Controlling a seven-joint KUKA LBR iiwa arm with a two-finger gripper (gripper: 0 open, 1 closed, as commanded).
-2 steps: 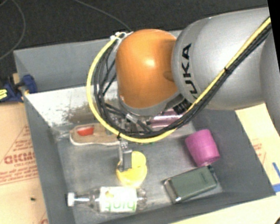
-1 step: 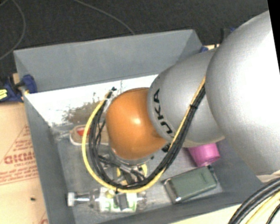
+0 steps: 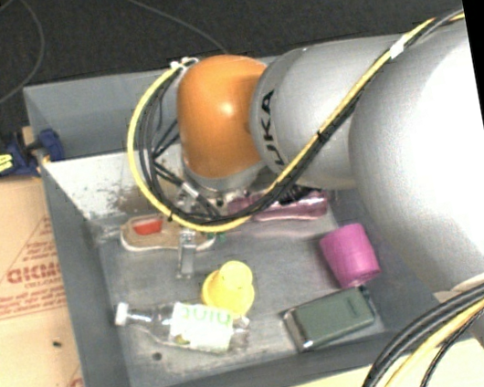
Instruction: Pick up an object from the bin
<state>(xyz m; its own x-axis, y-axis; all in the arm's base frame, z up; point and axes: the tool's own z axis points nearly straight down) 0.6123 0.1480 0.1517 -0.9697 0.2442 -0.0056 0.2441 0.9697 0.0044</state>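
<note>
A grey bin (image 3: 87, 289) holds six loose things, one of each. The gripper (image 3: 186, 246) hangs low near the back wall; I cannot tell whether it is spread or pressed together. Just left of it lies a tan scoop (image 3: 146, 230) with a red middle, its long axis left to right. Nearer the front lie a yellow disc (image 3: 229, 289), a bottle (image 3: 191, 325), a dark case (image 3: 331, 319) and a magenta cup (image 3: 350, 254); a pink piece (image 3: 296, 211) lies to the right.

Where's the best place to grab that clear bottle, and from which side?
Probably across its labelled middle, from straight above: the bottle lies on its side, cap pointing left, so its narrow width is open to a top-down pinch. Keep left of the yellow piece near its right end.
</note>
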